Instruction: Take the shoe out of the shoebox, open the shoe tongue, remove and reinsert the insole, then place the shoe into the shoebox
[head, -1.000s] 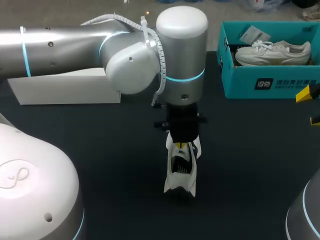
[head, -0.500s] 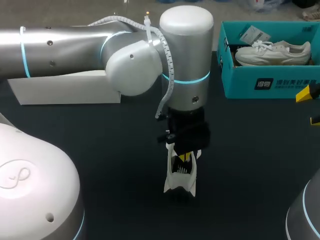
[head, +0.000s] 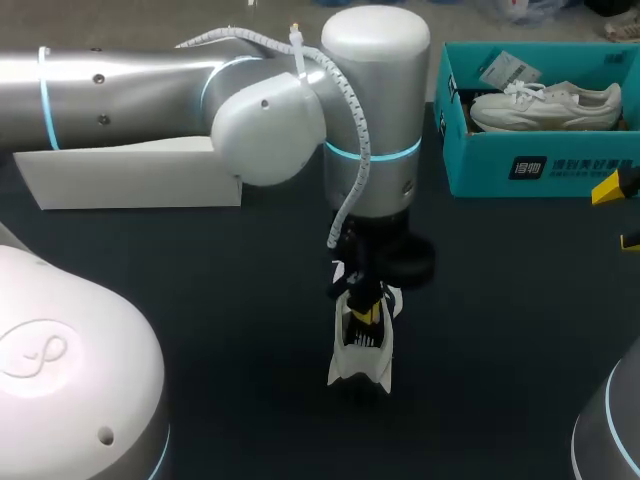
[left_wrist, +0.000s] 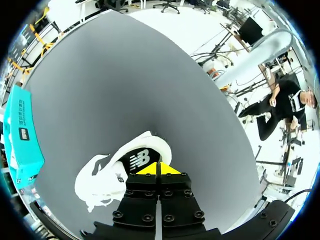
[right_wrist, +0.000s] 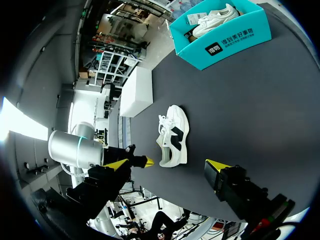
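A white shoe with black side patches lies mid-table. My left gripper hangs straight down onto its opening. In the left wrist view its yellow tips are pressed together, shut, right over the shoe's collar; I cannot see anything pinched between them. The teal shoebox stands at the back right with a second white shoe in it. My right gripper waits at the right edge, open wide. In its own view the shoe lies ahead of its spread fingers.
The white box lid lies at the back left, behind my left arm. Bare dark tabletop stretches between the shoe and my right gripper. The shoebox and lid also show in the right wrist view.
My left wrist has shifted slightly right, turned, and risen a little. The shoe and the right arm have stayed put.
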